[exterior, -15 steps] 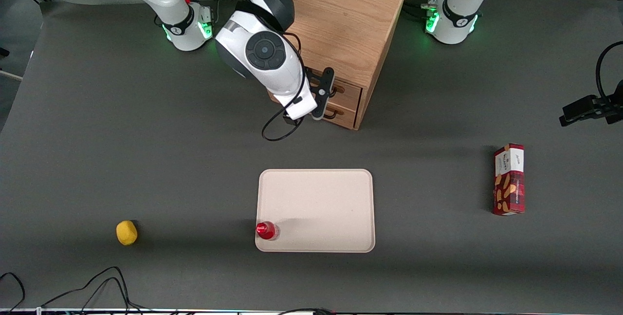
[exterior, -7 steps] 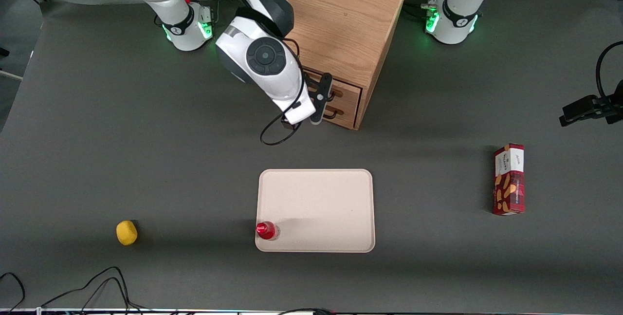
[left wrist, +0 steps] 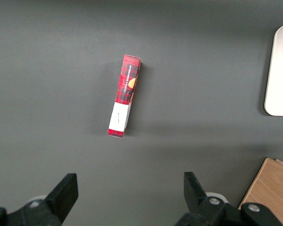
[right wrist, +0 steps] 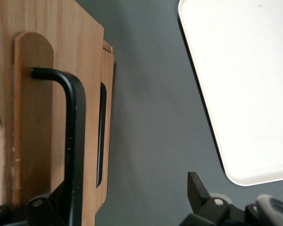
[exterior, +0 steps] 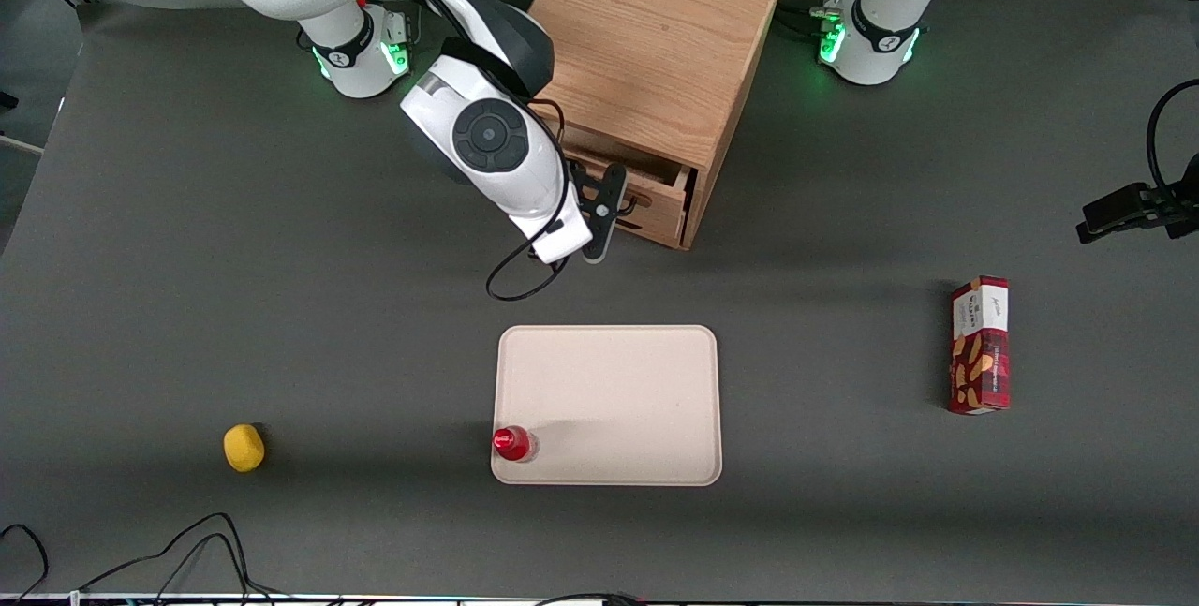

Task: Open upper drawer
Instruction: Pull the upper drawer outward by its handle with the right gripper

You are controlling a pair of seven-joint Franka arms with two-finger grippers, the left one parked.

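The light oak cabinet (exterior: 656,35) stands between the two arm bases. Its upper drawer (exterior: 656,210) stands partly pulled out, with a dark gap showing under the cabinet top. My gripper (exterior: 599,213) is at the drawer's front, at the end toward the working arm. In the right wrist view the drawer front (right wrist: 33,141) and its black wire handle (right wrist: 74,141) fill one side. My gripper (right wrist: 125,188) is open, its fingers wide apart, and the handle lies right against one finger (right wrist: 52,205). The bottom drawer is hidden under the pulled-out one in the front view.
A cream tray (exterior: 609,405) lies nearer the front camera than the cabinet and also shows in the right wrist view (right wrist: 240,84). A red bottle (exterior: 512,443) stands on its corner. A yellow lemon (exterior: 244,448) lies toward the working arm's end, a red snack box (exterior: 980,345) toward the parked arm's.
My gripper has moved toward the front camera, away from the cabinet. The upper drawer, shut a second ago, has come out with it and now stands partly open.
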